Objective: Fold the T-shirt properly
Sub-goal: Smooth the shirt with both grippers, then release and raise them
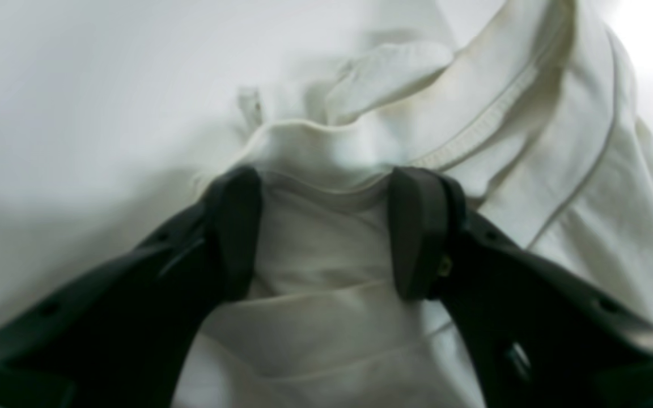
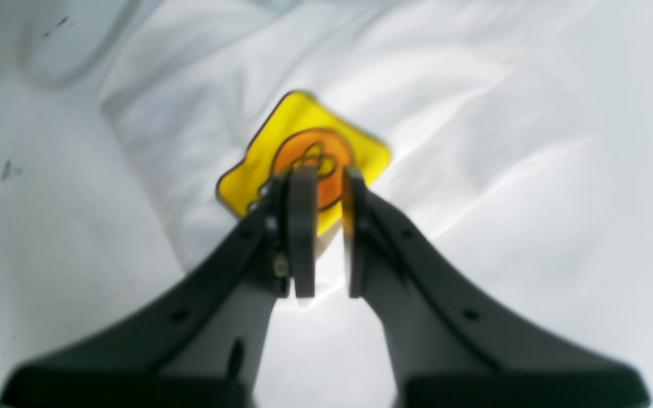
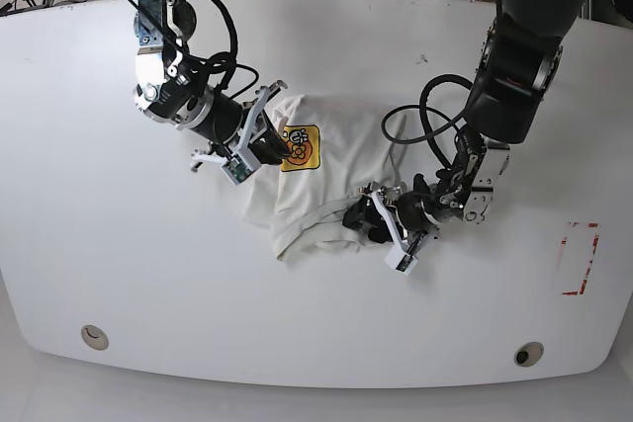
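My left fingers [image 1: 326,232] pinch bunched T-shirt [image 1: 559,170] hem; right fingers [image 2: 322,226] stand nearly together by the yellow print [image 2: 304,147]. Advise lifting evenly, keeping layers aligned.

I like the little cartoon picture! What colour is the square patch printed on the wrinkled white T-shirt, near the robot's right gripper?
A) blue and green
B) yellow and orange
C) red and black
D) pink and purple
B: the square printed patch on the wrinkled white cotton T-shirt is yellow with an orange circle, showing just past the black right gripper.
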